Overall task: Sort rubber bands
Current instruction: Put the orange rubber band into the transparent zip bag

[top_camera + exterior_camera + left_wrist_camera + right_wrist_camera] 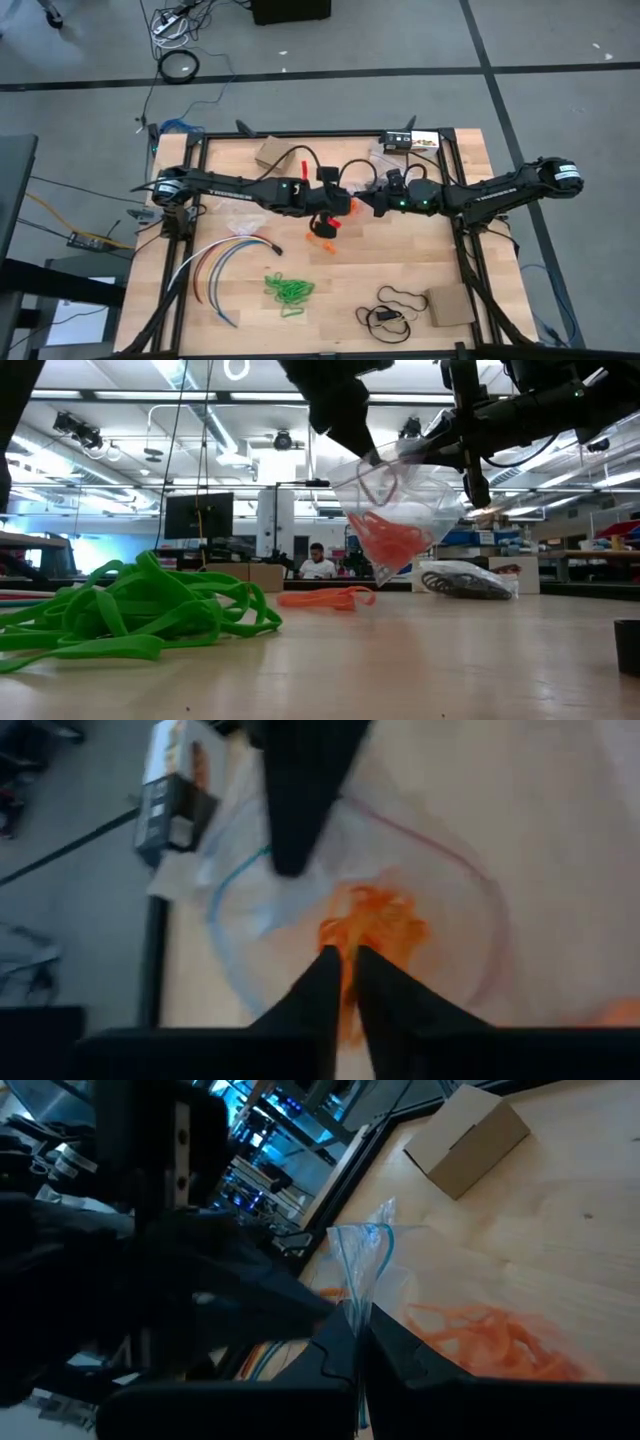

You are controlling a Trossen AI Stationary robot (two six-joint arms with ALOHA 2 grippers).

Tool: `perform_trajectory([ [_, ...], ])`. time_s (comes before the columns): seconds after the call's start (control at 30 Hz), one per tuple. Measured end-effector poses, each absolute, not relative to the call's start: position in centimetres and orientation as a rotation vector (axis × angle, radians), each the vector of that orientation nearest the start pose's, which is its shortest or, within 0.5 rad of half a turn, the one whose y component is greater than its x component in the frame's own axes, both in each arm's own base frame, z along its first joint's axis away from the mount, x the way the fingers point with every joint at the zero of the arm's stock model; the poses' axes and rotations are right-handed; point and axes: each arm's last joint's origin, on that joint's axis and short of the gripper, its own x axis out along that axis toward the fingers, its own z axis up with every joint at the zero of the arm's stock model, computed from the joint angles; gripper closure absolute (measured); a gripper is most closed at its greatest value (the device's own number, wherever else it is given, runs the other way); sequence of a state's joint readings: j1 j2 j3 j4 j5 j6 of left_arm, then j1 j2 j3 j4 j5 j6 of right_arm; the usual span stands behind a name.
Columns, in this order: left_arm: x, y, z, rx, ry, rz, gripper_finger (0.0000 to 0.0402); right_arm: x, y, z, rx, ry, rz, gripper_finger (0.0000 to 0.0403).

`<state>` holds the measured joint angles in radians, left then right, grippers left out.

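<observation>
A clear zip bag (400, 510) hangs above the table's middle with orange rubber bands (385, 540) in its bottom. My right gripper (355, 1350) is shut on its rim. My left gripper (348, 975) points slanting down into the bag's mouth over the orange heap (378, 925). Its fingertips stand a narrow slit apart, with orange in the slit. More orange bands (322, 242) lie on the table. A green heap (288, 290) and a thin black cord lie nearer the front edge. My left gripper has orange bands in the slit between its fingertips (348, 1010), coming slanting down from the table's left side into the bag's mouth. How many bands there are, I cannot tell. My right gripper pinches the bag's rim at the blue zip line (357, 1295) between its two fingers, coming almost level from the table's right. The bag hangs below the fingers, clear of the table, with its mouth open.
Coloured cables (225, 262) curve at the front left. Cardboard boxes sit at the far left (272, 152) and the front right (450, 305). A thin black cord loop (402, 297) lies beside the front box. A second clear bag (468, 580) with dark bands lies at the back.
</observation>
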<state>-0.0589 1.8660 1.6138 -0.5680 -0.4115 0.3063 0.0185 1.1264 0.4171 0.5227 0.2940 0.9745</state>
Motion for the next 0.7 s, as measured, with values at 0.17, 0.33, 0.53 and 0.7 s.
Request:
perform_trajectory([
  [0.17, 41.3, -1.6, 28.7, 0.404, 0.826, 0.159, 0.0279, 22.5, -0.4, 21.0, 0.934, 0.034, -0.340, 0.0399],
  [0.33, 40.3, -1.4, 30.8, 0.351, 0.844, 0.207, 0.0223, 22.5, -0.4, 21.0, 0.928, 0.040, -0.342, 0.0399],
  [0.53, 38.3, -1.4, 32.9, 0.334, 0.905, 0.250, 0.0215, 22.5, -0.4, 20.9, 0.923, 0.048, -0.346, 0.0399],
  [0.7, 36.8, -1.6, 33.8, 0.297, 0.944, 0.266, 0.0220, 22.5, -0.4, 20.8, 0.917, 0.055, -0.350, 0.0399],
])
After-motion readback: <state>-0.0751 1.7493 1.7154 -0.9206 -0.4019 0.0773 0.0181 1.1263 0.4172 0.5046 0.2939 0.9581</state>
